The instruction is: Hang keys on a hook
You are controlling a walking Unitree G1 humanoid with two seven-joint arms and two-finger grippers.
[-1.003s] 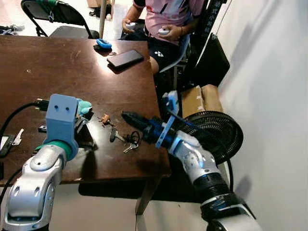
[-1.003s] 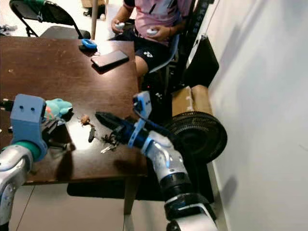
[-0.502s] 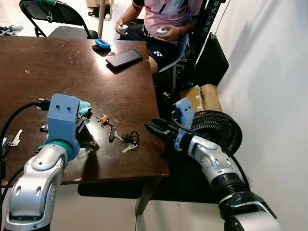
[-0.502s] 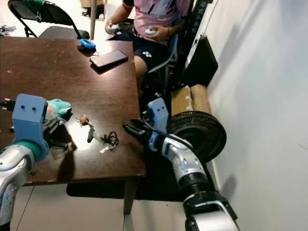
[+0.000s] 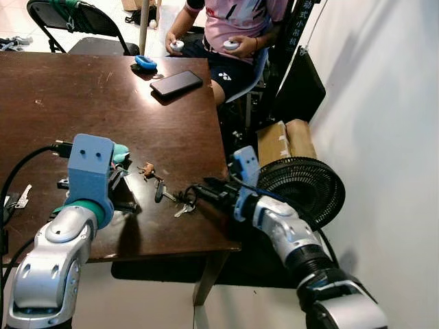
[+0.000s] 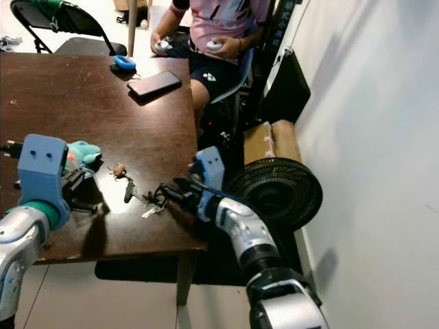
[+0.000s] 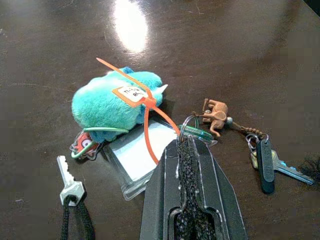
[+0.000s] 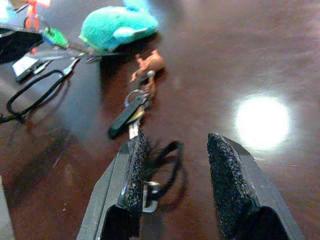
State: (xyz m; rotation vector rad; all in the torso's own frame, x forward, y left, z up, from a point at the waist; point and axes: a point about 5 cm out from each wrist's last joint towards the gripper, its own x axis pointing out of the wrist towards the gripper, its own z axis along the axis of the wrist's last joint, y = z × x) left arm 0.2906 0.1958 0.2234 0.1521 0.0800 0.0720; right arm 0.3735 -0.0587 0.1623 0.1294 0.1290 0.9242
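On the dark wooden table (image 5: 82, 103), near its right edge, the keys (image 5: 180, 200) are laid flat, a small brown animal charm (image 5: 147, 168) strung at one end. The right gripper (image 8: 172, 175) is held low right over them with fingers spread apart, nothing grabbed yet. The left gripper (image 7: 188, 150) is pressed closed beside a teal plush toy (image 7: 112, 102). A phone (image 5: 178, 83) is parked further back.

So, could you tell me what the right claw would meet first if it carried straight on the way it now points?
Most likely the bunch of keys: the open right claw sits low over the table, pointing at it, with the black cord loop already between its fingers. Depth is hard to judge, so it may graze the tabletop first.
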